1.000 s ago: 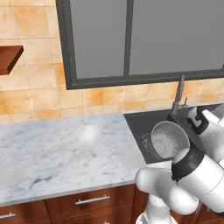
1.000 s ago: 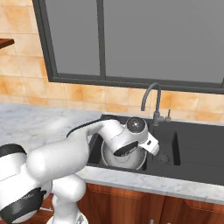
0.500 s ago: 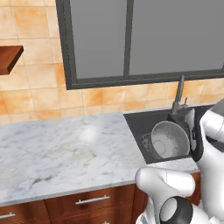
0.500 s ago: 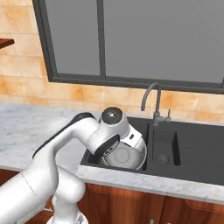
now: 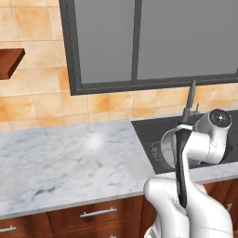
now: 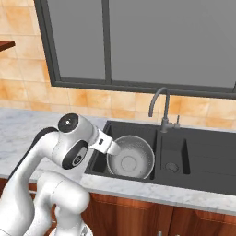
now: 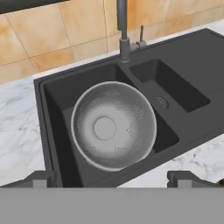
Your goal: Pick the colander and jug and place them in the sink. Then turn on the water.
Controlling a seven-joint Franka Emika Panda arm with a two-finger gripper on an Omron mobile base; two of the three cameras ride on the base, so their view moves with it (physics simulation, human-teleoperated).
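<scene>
Resting in the left basin of the sink (image 6: 193, 159), centre of the right base frame, the colander (image 6: 130, 156) lies released; the arm has swung back from over it within the last second, so the jug comes next. The hand view looks down on bowl and faucet (image 7: 122, 30), the gripper (image 7: 111, 178) spread wide and empty at lower centre.

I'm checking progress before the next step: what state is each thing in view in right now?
colander: upright, empty, sitting in the larger basin
sink: no water in either basin
faucet: off, no stream at the spout
gripper: open, empty, above the sink's front edge
</scene>
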